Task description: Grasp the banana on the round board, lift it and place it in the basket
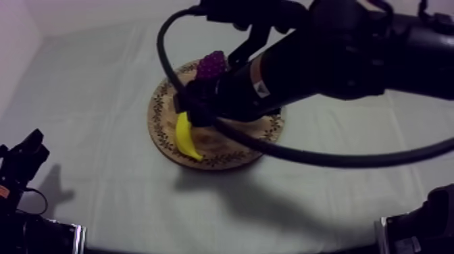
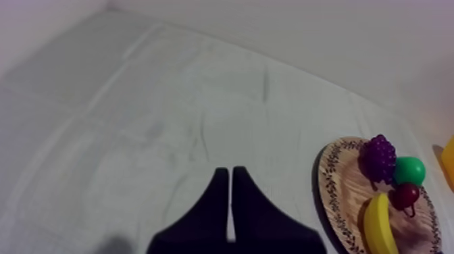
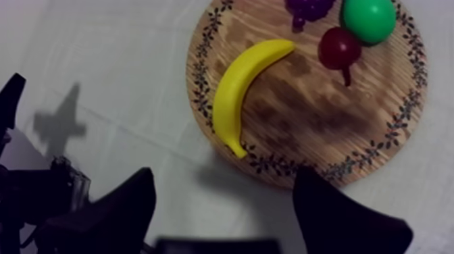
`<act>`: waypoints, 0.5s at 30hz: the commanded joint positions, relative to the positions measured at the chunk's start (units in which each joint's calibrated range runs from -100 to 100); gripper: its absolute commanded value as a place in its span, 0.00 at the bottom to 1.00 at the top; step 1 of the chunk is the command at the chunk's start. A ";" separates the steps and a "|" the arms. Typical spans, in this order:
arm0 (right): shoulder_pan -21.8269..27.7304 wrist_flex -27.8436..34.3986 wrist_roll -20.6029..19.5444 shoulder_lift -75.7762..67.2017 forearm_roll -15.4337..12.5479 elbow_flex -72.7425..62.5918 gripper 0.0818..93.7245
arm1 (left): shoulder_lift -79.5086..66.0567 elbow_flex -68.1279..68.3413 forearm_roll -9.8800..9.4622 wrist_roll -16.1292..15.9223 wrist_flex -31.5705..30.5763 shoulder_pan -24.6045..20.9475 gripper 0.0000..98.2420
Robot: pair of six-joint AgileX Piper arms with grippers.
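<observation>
The right gripper (image 3: 226, 182), fingers spread and empty, hangs above the banana (image 3: 243, 84) lying near the rim of the wooden board (image 3: 317, 115) (the left gripper (image 2: 232, 177) rests closed, well apart). A clean pick likely means straddling the fruit's curved middle crosswise before closing.
</observation>
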 commanded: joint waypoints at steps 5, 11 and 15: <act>0.12 -0.27 0.16 7.29 -0.55 -4.25 0.59 | -0.03 0.03 -0.01 0.01 0.01 0.02 0.00; 0.57 0.26 0.81 16.14 -1.34 -10.81 0.58 | -0.03 0.03 -0.01 0.02 0.01 0.02 0.00; 0.98 0.10 1.18 21.71 -1.67 -15.06 0.57 | -0.03 0.03 -0.01 0.02 0.01 0.02 0.00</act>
